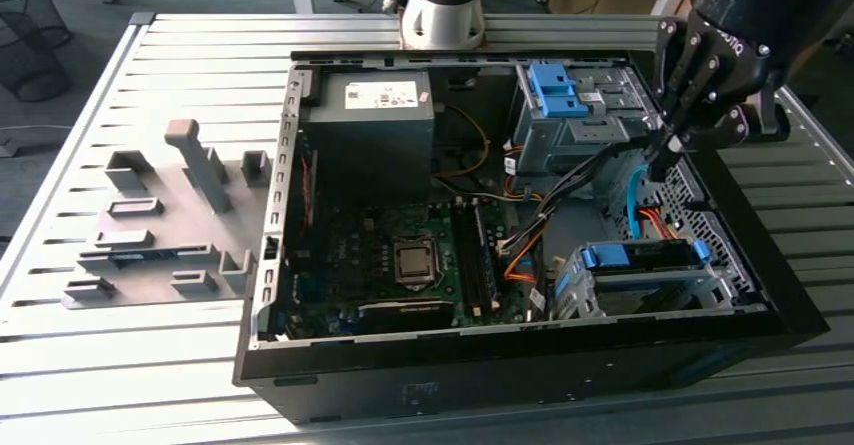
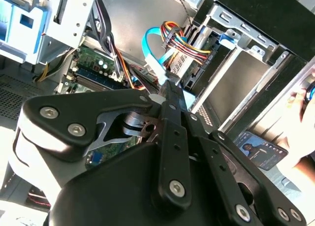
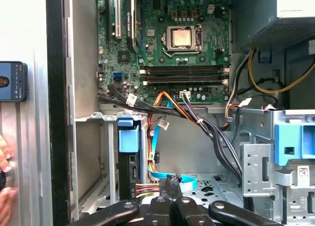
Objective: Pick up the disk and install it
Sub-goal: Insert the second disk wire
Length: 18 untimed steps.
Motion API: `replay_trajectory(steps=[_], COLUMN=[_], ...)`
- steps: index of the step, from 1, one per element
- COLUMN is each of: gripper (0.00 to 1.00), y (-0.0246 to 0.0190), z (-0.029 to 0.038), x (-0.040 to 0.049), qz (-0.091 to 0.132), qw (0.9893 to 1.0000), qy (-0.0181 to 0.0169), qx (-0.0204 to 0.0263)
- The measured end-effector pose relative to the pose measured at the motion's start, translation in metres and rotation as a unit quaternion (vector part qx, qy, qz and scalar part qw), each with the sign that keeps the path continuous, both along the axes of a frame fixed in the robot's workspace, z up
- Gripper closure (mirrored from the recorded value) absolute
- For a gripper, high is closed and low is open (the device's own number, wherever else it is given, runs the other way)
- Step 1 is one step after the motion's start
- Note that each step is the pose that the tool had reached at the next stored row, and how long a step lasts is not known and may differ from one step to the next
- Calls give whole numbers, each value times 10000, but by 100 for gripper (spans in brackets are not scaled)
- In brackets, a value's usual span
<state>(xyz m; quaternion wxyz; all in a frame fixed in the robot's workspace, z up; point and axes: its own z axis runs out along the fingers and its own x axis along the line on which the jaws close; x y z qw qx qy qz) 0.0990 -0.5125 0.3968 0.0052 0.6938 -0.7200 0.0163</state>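
- Disk point(image 1: 643, 256): as far as I can judge, it already sits slotted into the lower drive cage point(image 1: 587, 290). Only its blue rail end and a dark edge show, so I can't read the label to confirm.
- I see the gripper point(image 3: 169, 180) hovering just outside the drive cage's open mouth, fingers pressed together and pinching a light blue data cable. Its tip is among the wires, not on the disk.
- The light blue data cable point(image 3: 152, 157) and a bundle of power leads point(image 3: 197, 120) hang beside the drive cage, at the end where the disk's connectors would face. I reckon that's why my tool is parked there.
- The bare blue bracket point(image 1: 553, 89) rests in the other bay, well apart from the drive cage.
- A person's hand point(image 3: 4, 172) rests on the table beyond the drive cage's outer wall, near a phone point(image 3: 12, 80).
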Motion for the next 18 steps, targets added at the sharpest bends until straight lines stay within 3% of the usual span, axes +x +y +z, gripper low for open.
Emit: replay_trajectory(steps=[4,7,9,12,13,16,18], gripper=[89,76,76,75,69,69,69], y=[4,45,71,79,81,95,101], z=[0,-7,-19,-45,-55,-89,-110], x=[0,3,2,2,2,3,4], qz=[-2,-2,-3,-3,-4,-5,-6], qw=[10000,10000,9999,9999,9999,9999,9998], qy=[1,3,4,5,5,6,6], qx=[-12,-82,-109,-134,-145,-165,-210])
